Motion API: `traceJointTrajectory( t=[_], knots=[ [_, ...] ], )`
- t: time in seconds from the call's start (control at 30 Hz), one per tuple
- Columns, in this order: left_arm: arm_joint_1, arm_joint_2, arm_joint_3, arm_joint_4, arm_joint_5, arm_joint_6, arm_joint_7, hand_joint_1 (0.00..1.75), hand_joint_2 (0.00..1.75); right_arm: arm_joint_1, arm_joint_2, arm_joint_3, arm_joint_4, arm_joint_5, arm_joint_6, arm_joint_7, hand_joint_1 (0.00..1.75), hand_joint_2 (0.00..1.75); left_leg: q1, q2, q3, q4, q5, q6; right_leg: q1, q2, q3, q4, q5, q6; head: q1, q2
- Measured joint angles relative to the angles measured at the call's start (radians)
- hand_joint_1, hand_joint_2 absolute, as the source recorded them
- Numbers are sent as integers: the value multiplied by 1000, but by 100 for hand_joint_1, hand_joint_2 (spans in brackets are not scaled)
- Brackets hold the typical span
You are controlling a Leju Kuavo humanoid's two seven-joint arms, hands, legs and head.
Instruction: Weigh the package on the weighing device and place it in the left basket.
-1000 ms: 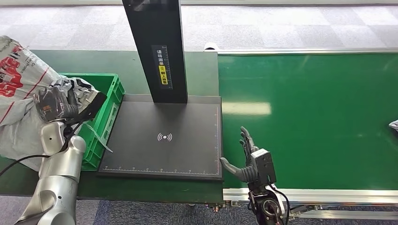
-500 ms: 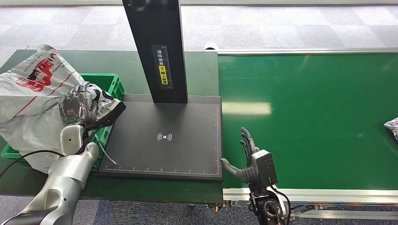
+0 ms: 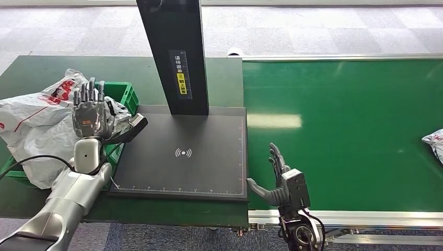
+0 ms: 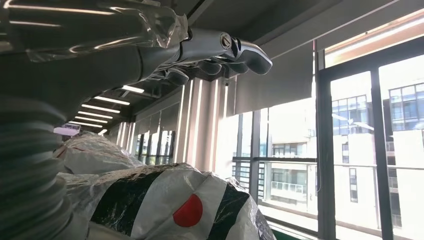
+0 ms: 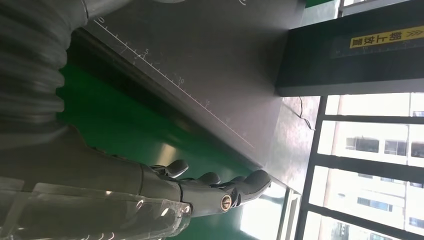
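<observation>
Over the green basket at the desk's left end, the left hand is raised with its fingers straight and spread apart, holding nothing; the package, a crinkled white plastic mailer bag with red and black printing, lies just behind and to the left of that hand, slumped in the basket and spilling over its near and left rims onto the green desk. From the left wrist camera the bag's glossy white film shows a red dot and black stripes close under the hand. Printing on the bag is too crumpled to read. Right of the basket sits the weighing device, a flat dark plate with ruler marks along its edges, a white wireless symbol at its middle, and a black upright column bearing a yellow label with Chinese characters. Beside the plate's near right corner the right hand hovers open above the green conveyor belt, fingers apart and empty. At the belt's far right edge lies part of another silvery bag
</observation>
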State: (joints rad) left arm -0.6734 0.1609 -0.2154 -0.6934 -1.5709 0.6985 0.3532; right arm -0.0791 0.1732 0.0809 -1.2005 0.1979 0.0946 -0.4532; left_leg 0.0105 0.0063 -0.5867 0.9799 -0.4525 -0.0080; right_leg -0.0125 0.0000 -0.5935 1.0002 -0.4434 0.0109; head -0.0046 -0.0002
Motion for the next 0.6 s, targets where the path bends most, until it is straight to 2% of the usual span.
traceJointTrajectory(
  t=[0.2,0.27,0.33,0.47,0.53,0.6],
  knots=[
    [1,13,-33,-12,0,0,11,0,175,4,0,-1,-8,0,0,0,0,175,0,0,0,0,0,0,0,0,0,0,0,0,0,0],
    [7,20,-43,-29,0,0,38,0,175,4,0,-3,-12,2,0,2,0,175,0,0,0,0,0,0,0,0,0,0,0,0,0,0],
    [24,37,-61,-79,0,0,102,0,175,6,0,-5,-17,4,0,7,0,175,0,1,0,0,0,0,0,0,0,0,0,0,0,0],
    [57,127,-141,-290,0,1,297,0,175,6,0,-7,-20,5,0,12,0,175,1,1,-1,0,0,0,1,0,-1,0,0,0,0,0],
    [63,186,-181,-410,-1,1,328,0,175,6,0,-7,-20,1,-1,13,0,175,1,0,-1,0,0,0,1,0,-1,0,-1,-1,0,0],
    [75,225,-195,-528,-1,1,299,0,175,5,0,-7,-18,-4,-4,10,0,175,1,0,-1,0,0,0,1,0,-1,0,-1,-1,0,0]
  ],
)
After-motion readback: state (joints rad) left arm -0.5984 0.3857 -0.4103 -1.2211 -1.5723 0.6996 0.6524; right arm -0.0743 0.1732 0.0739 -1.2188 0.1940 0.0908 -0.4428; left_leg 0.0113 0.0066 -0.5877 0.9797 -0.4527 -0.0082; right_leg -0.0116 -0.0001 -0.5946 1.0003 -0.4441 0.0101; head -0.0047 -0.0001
